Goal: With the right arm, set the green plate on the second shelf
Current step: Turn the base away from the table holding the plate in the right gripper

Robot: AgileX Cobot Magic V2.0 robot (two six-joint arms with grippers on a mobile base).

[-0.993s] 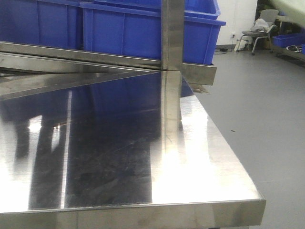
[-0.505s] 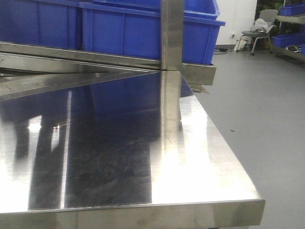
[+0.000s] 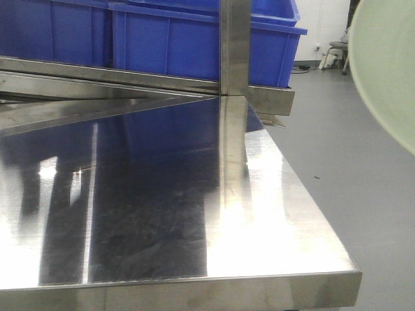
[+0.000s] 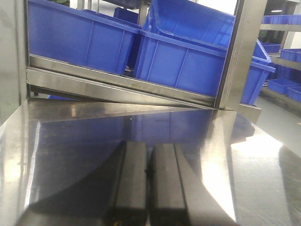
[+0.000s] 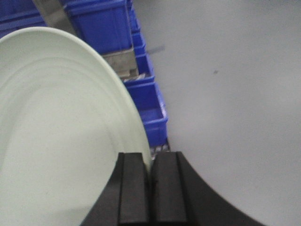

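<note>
The green plate [image 3: 389,71] comes into the front view at the top right, held on edge in the air beyond the table's right side. In the right wrist view my right gripper [image 5: 150,160] is shut on the plate's rim [image 5: 61,132], and the plate fills the left half of that view. My left gripper [image 4: 149,150] is shut and empty, low over the mirror-like tabletop [image 4: 70,141]. A steel rack level with a flat front rail [image 3: 130,76] runs behind the tabletop. I see no screws on it and cannot tell if it is the second shelf.
Blue bins [image 3: 194,39] stand on the rack level, behind an upright steel post [image 3: 235,45]. The steel tabletop [image 3: 149,194] ends at its right edge with grey floor [image 3: 350,168] beyond. A chair [image 3: 332,52] stands far back.
The green plate has come into the front view from the upper right, where only its edge showed a second ago. The tabletop, rack and bins have not moved.
</note>
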